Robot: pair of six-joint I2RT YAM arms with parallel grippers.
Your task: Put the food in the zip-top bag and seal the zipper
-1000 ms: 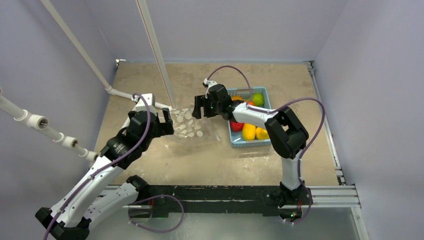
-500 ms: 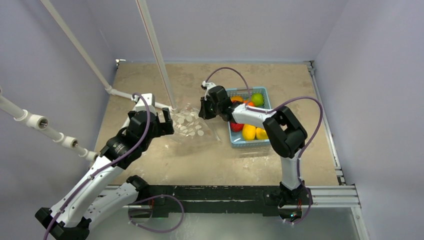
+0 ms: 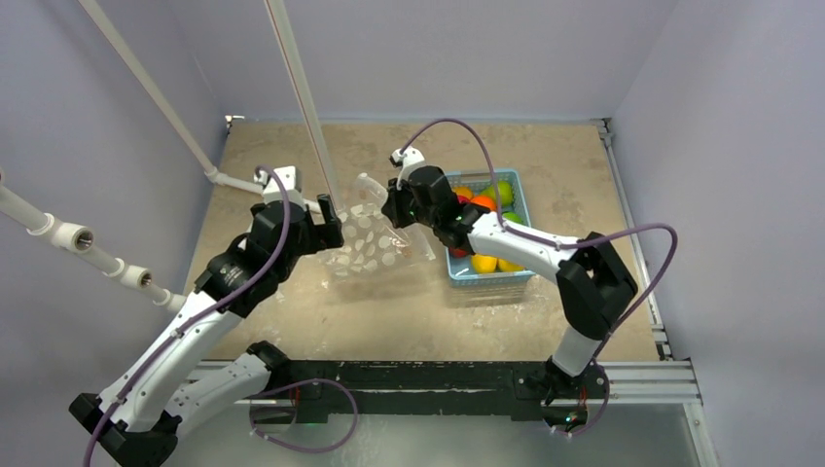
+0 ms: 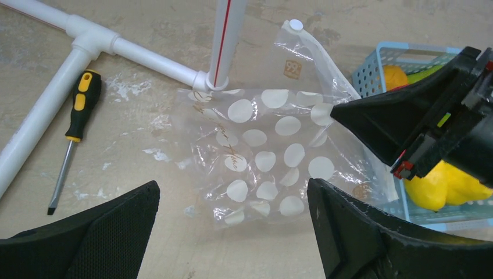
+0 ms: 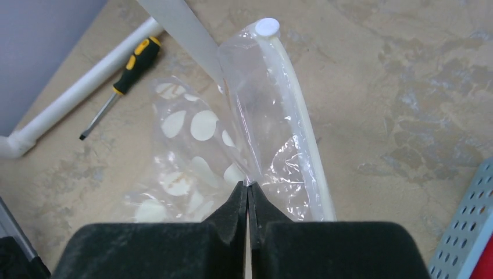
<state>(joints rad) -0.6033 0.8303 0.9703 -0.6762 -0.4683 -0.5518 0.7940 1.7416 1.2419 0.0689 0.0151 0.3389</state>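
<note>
At the left of the tabletop [image 3: 389,311], a yellow-and-black screwdriver [image 4: 72,131] is lying beside a white pipe frame [image 4: 116,46]. Just right of it, the left claw [image 4: 232,192] is hovering with its fingers spread wide, gripping nothing. The near edge of the zip-top bag [image 4: 261,157] is showing between them. The bag is resting on the tabletop between the two arms, its dotted body crumpled and mostly flat.

Further right, the right claw [image 5: 248,189] is pinching clear film at the bag's right side, jaws closed tight on it. It is gripping just beside the zipper [image 5: 296,133], and that mouth edge is standing up off the tabletop, with a small white round tab [image 5: 267,26] at its far end.

At the right, the light-blue basket [image 3: 491,277] is sitting beside the bag. The food [image 3: 484,263] is lying inside the basket — yellow, orange, green and red pieces, none in the bag.
</note>
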